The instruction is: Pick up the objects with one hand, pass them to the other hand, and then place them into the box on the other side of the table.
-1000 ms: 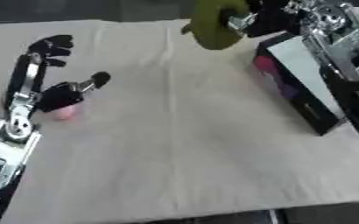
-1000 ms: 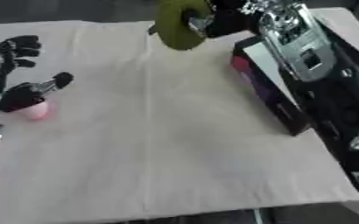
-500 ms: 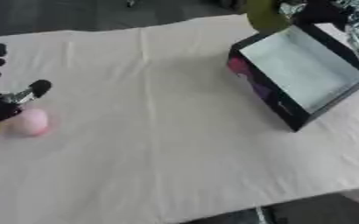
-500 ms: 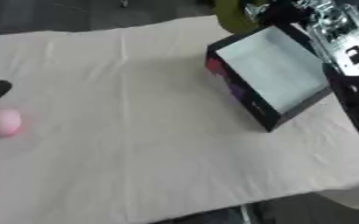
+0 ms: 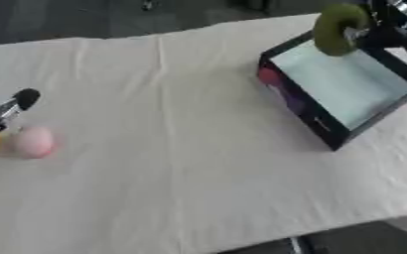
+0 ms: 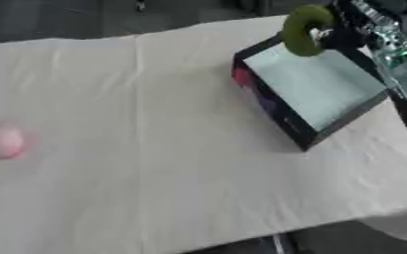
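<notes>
**Green round object held over open box at desk's right side**

One olive-green round object [image 5: 339, 29] is seen clasped by the right hand [image 6: 350, 31], whose dark fingers are curled against the object's right side. The object is held upright above the far corner of the one black box [image 5: 304, 113], clear of the box's pale floor. The box sits askew on the right part of the desk [image 5: 189, 163], its open top turned towards the camera; a red and purple patch is shown on its near-left wall, too blurred to be read.

One pink rounded object [image 5: 35, 142] is left lying on the cloth near the left edge, well apart from the box. Just beside it, the left hand [image 5: 7, 110] is cut off by the frame: only a dark rounded fingertip and a silver-and-black segment are shown in the left eye view, so its state cannot be told. A sliver of yellow is caught at the left edge below it and cannot be made out.

Most of the right arm is cropped at the upper right corner, where silver parts and a green-lit board are glimpsed. The wide middle of the cream cloth between pink object and box is shown as open surface; the desk's near edge runs along the bottom.
</notes>
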